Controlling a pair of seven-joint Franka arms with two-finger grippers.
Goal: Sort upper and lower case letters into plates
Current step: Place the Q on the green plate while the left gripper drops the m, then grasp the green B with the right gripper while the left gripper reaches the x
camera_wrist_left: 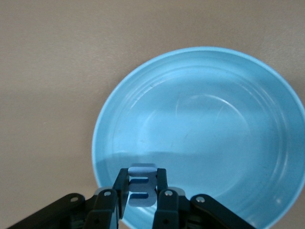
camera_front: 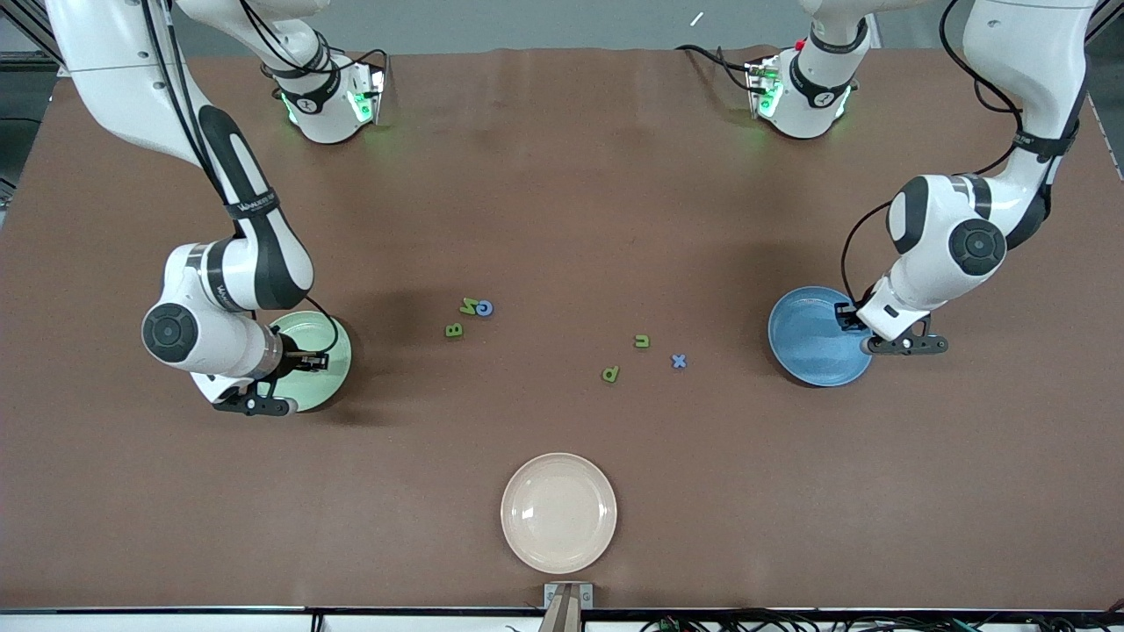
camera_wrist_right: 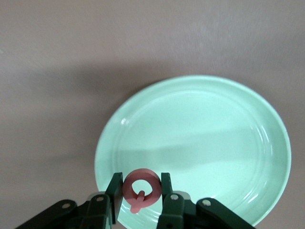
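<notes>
While both arms hang over their plates on the tabletop (camera_front: 562, 175), the drop is in hand: right gripper (camera_wrist_right: 141, 193) over the mint plate (camera_wrist_right: 200, 143), jaws clamped on a pink Q (camera_wrist_right: 140, 189); left gripper (camera_wrist_left: 142, 191) over the blue plate (camera_wrist_left: 205, 129), clamped on a blue letter (camera_wrist_left: 142, 187). Next, I judge, both jaws part, then fetch loose letters (camera_front: 465, 316) mid-tabletop.

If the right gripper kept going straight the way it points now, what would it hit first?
Most likely the mint plate: the right gripper, shut on a pink Q, points down over the plate's rim. Height above it is unclear.
</notes>
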